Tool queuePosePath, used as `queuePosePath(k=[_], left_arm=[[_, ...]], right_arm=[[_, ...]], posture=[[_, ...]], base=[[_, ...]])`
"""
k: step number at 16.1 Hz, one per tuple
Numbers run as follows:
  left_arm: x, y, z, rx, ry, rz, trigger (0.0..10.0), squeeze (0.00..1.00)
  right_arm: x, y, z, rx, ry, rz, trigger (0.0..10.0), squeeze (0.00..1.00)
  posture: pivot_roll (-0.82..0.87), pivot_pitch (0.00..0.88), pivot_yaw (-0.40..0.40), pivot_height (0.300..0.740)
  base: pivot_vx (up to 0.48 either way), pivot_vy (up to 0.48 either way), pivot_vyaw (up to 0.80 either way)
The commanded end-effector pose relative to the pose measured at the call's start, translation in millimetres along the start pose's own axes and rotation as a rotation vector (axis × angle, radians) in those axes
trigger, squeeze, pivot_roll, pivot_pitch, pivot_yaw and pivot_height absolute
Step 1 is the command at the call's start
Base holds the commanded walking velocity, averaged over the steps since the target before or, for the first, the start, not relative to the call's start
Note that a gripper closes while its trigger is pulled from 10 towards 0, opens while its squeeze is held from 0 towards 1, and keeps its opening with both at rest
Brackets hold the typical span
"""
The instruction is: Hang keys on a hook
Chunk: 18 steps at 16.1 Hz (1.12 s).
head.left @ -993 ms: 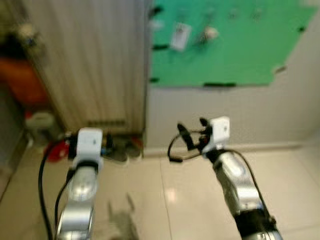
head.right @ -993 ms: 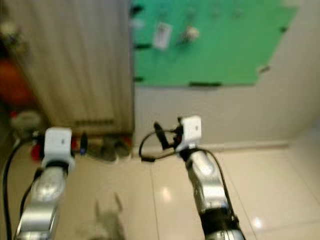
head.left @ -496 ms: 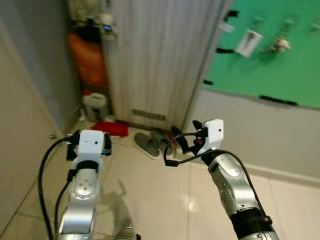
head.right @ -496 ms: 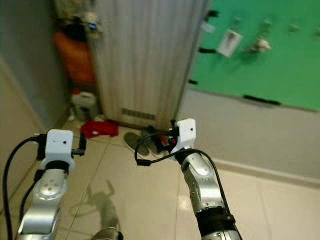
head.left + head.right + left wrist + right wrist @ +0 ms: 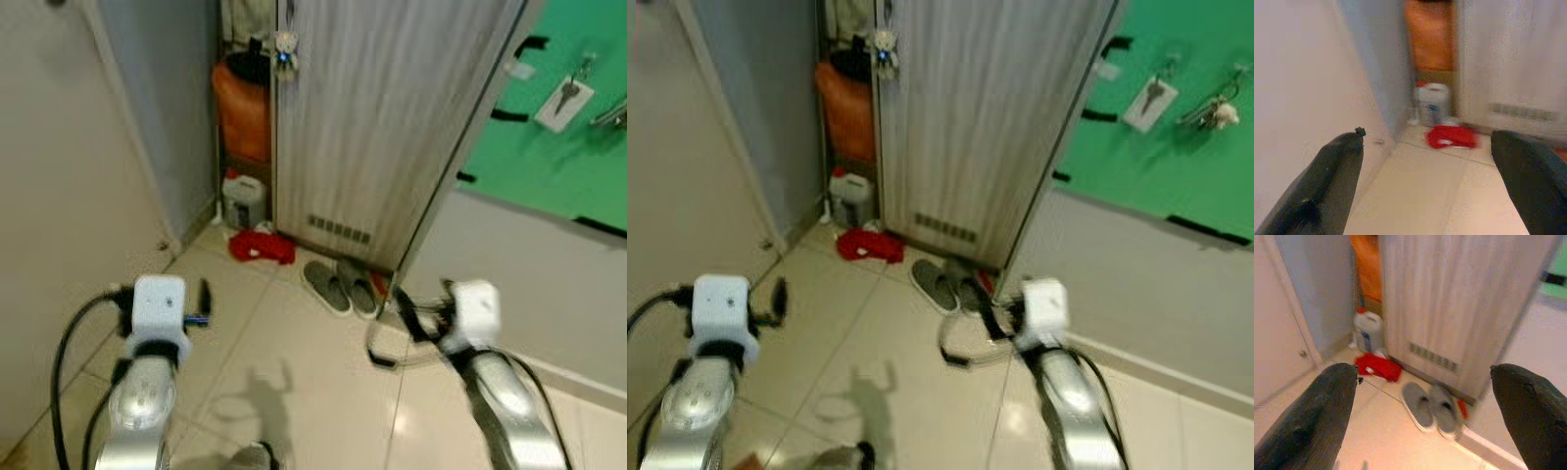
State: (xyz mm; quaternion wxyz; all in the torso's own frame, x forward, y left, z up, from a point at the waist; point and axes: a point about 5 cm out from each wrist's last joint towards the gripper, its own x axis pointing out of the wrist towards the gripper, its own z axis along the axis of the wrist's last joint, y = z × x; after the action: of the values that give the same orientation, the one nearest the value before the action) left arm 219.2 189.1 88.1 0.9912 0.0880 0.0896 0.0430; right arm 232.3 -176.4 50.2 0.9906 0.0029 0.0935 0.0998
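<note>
Keys: we note a silver key on a white tag (image 5: 565, 101) hanging on the green wall board (image 5: 549, 166) at the upper right of the left eye view, with a second bunch partly cut off at the frame edge beside it. Neither gripper carries keys that we can see. The left gripper (image 5: 203, 297) and the right gripper (image 5: 416, 318) are raised over the pale tiled floor (image 5: 294, 392), well apart from the board. A grey ribbed cabinet door (image 5: 392, 127) stands to the left of the board, with grey slippers (image 5: 341, 286) and a red cloth (image 5: 261, 247) at its foot.

In the right eye view the same scene holds; the second bunch of keys with a pale fob (image 5: 1212, 111) hangs near the tagged key, both on the board.

The left wrist view shows the left gripper's black fingers (image 5: 1327, 181) spread wide with nothing between them, facing a white jug (image 5: 1433, 104) and the red cloth.

The right wrist view shows the right gripper's fingers (image 5: 1322, 416) likewise spread and empty, facing the slippers.

We judge keys to be light, stiff and slippery metal, loose on their ring and prone to swing. The ring or tag looks the soundest place to pinch, leaving the loop free for a hook.
</note>
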Motion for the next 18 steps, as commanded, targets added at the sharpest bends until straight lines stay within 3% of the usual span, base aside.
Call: queuePosePath(k=[1,2,4,8,12,15,18], left_arm=[[-2.1,0.3,6,-0.034,-0.030,-0.037,10.0,0.00],[-21.5,6.5,4,-0.123,-0.055,-0.096,10.0,0.00],[-29.1,-3.2,-4,-0.151,-0.077,-0.179,10.0,0.00],[-11.2,-27.2,-27,-0.146,-0.038,-0.177,10.0,0.00],[-4.1,-17.3,-36,-0.143,-0.033,-0.175,10.0,0.00],[7.1,-3.8,-47,-0.093,0.006,-0.127,10.0,0.00],[15.3,0.8,-31,-0.121,-0.022,-0.109,10.0,0.00]], right_arm=[[-1.8,-2.1,10,-0.011,-0.040,-0.010,10.0,0.00],[-21.5,-8.4,9,-0.010,-0.035,-0.045,10.0,0.00],[-17.8,-8.3,5,-0.026,-0.044,-0.052,10.0,0.00],[1.9,-3.2,3,-0.011,-0.066,-0.016,10.0,0.00],[13.1,-6.0,7,0.008,-0.062,-0.032,10.0,0.10],[18.0,-2.6,15,0.022,-0.080,-0.041,10.0,0.09],[22.6,1.1,16,0.021,-0.074,-0.038,10.0,0.05]], posture=[[-0.01,0.045,-0.076,0.740],[-0.01,0.051,-0.076,0.740],[-0.02,0.049,-0.074,0.740],[-0.03,0.048,-0.079,0.740],[-0.04,0.062,-0.067,0.740],[-0.03,0.074,-0.063,0.740],[-0.04,0.062,-0.053,0.740]], base=[[0.000,0.000,0.00],[0.000,0.000,0.00],[0.000,0.000,0.00],[0.000,0.000,0.39],[0.000,0.000,0.68],[0.000,0.000,0.66],[0.000,0.000,0.58]])
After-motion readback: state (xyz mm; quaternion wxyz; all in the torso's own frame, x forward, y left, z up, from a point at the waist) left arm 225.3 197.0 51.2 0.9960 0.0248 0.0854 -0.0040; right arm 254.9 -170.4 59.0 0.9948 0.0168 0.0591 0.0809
